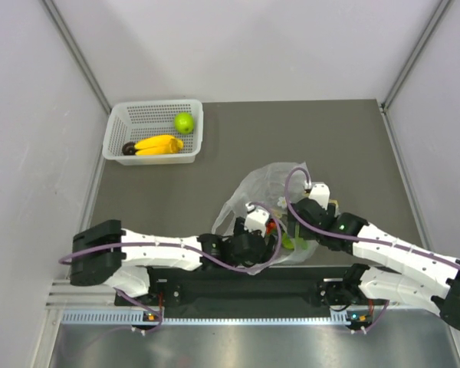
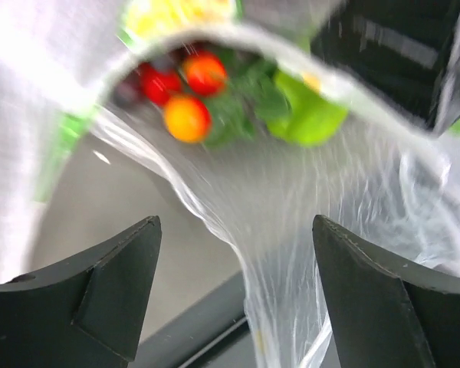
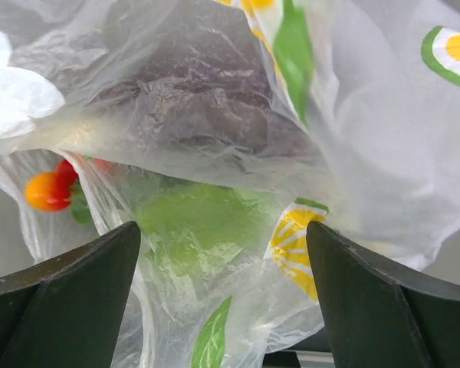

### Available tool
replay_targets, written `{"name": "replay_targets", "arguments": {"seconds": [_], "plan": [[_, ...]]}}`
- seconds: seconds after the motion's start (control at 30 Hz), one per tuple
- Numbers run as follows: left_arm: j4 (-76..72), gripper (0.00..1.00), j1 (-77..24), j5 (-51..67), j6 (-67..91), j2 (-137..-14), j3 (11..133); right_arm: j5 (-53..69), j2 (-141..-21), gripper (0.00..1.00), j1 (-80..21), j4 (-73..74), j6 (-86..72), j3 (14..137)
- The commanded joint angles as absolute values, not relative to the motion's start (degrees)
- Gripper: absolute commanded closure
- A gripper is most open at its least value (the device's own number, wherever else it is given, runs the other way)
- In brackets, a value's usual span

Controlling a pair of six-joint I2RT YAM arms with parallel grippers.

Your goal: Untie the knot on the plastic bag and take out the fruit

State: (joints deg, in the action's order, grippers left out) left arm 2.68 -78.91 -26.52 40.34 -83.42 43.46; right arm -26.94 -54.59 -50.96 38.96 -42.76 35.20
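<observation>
The plastic bag (image 1: 267,184) lies crumpled at the table's near middle, with both grippers at its near side. My left gripper (image 2: 236,222) is open, and a loose strip of clear film (image 2: 291,253) runs between its fingers without being pinched. Through the bag's mouth show small orange-red fruits (image 2: 188,119) and a green fruit (image 2: 310,115). My right gripper (image 3: 223,226) is open too, with flower-printed film in front of it, the green fruit (image 3: 199,222) and orange-red fruits (image 3: 46,192) behind it. In the top view the left gripper (image 1: 254,222) and right gripper (image 1: 295,222) nearly meet. The knot is out of view.
A white perforated basket (image 1: 119,123) stands at the far left and holds a green apple (image 1: 184,122), yellow bananas (image 1: 159,145) and a dark grape bunch (image 1: 128,148). Grey walls enclose the table on three sides. The arms' base rail (image 1: 238,291) runs along the near edge.
</observation>
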Motion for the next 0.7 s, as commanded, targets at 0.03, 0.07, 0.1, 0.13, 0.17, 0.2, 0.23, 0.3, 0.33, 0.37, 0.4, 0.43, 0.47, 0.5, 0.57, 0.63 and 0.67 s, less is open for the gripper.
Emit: {"name": "replay_targets", "arguments": {"seconds": [0.03, 0.07, 0.1, 0.13, 0.17, 0.2, 0.23, 0.3, 0.33, 0.37, 0.4, 0.43, 0.47, 0.5, 0.57, 0.63, 0.67], "plan": [[4.6, 0.15, -75.2, -29.5, 36.7, -79.3, 43.9, -29.0, -54.9, 0.1, -51.4, 39.6, -42.4, 38.5], [4.4, 0.15, -74.0, -27.2, 34.7, -79.7, 44.6, -28.8, -55.5, 0.11, -51.4, 39.3, -42.0, 38.8], [4.3, 0.16, -72.1, -25.2, 33.7, -80.9, 45.1, -28.6, -55.7, 0.11, -51.4, 39.1, -42.0, 38.8], [4.6, 0.16, -71.4, -22.2, 32.6, -81.7, 45.7, -28.1, -55.9, 0.11, -51.4, 38.9, -41.7, 38.8], [4.8, 0.17, -70.9, -21.0, 30.7, -82.8, 47.4, -28.0, -56.4, 0.11, -51.4, 38.5, -41.5, 38.9], [5.2, 0.18, -70.2, -20.0, 29.6, -84.8, 48.5, -27.7, -56.7, 0.12, -51.4, 38.4, -41.3, 38.9], [5.8, 0.19, -70.1, -18.6, 28.7, -85.9, 50.3, -27.3, -57.0, 0.12, -51.4, 38.1, -41.3, 39.0], [5.5, 0.21, -69.0, -17.0, 26.6, -89.0, 51.6, -27.1, -57.5, 0.12, -51.4, 38.1, -40.9, 39.2], [5.5, 0.24, -68.7, -16.0, 25.8, -89.8, 52.7, -26.8, -57.7, 0.13, -51.4, 38.0, -40.8, 39.3], [5.2, 0.25, -68.6, -15.9, 25.2, -90.6, 53.2, -26.7, -57.7, 0.13, -51.4, 37.9, -40.6, 39.4], [4.7, 0.25, -68.6, -15.9, 24.7, -91.4, 53.3, -26.6, -57.8, 0.13, -51.4, 37.9, -40.4, 39.4], [4.2, 0.25, -68.5, -15.8, 24.3, -91.5, 53.6, -26.5, -57.9, 0.13, -51.4, 37.9, -40.3, 39.4], [3.1, 0.25, -68.4, -15.6, 23.5, -91.7, 53.7, -26.4, -57.8, 0.13, -51.4, 37.8, -40.3, 39.3], [2.8, 0.25, -68.2, -15.3, 23.1, -92.2, 53.9, -26.4, -58.0, 0.13, -51.4, 37.9, -40.3, 39.2], [2.8, 0.26, -67.2, -14.3, 22.7, -94.0, 54.8, -26.4, -58.1, 0.13, -51.4, 37.9, -40.3, 39.3], [2.7, 0.27, -66.5, -13.4, 22.1, -95.3, 55.4, -26.4, -58.1, 0.14, -51.4, 37.9, -40.3, 39.4], [2.0, 0.27, -66.3, -13.0, 21.7, -96.2, 55.5, -26.4, -58.2, 0.14, -51.4, 37.8, -40.2, 39.4]]}}
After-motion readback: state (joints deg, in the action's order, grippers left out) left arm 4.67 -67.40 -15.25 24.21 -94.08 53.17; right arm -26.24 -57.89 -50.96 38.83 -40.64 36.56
